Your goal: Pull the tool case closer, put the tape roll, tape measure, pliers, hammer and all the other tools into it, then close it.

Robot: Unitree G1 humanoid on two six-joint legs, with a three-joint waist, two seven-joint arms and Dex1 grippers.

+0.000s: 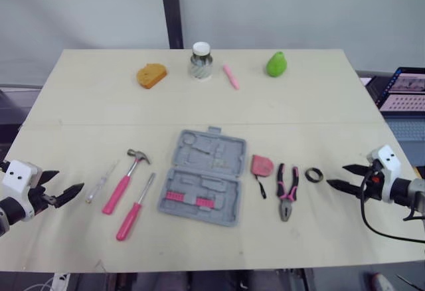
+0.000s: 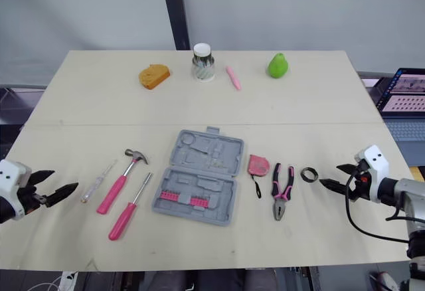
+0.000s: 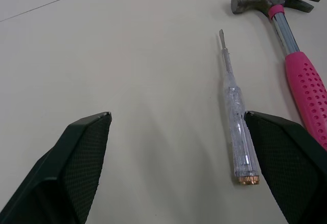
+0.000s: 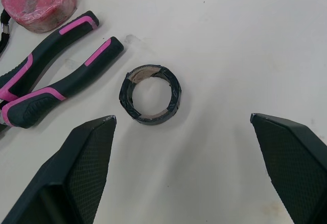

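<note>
The tool case (image 1: 202, 178) lies open between the two claws, with a row of pink bits in its near half. The right claw (image 1: 337, 176) is spread wide and empty. The tape roll (image 4: 150, 94) is just ahead of its tips, with the pliers (image 1: 287, 190) and tape measure (image 1: 261, 165) beyond. The left claw (image 1: 70, 180), also wide open and empty, sits by the table (image 1: 319, 238) edge, with a clear screwdriver (image 3: 236, 116) beside one finger and the hammer (image 1: 126, 179) past it. A broad strip of tabletop runs along the near edge.

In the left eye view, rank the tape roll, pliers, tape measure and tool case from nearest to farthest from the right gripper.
1. tape roll, just off the open right gripper.
2. pliers, next inward.
3. tape measure, further toward the centre.
4. tool case, lying open mid-table.
</note>
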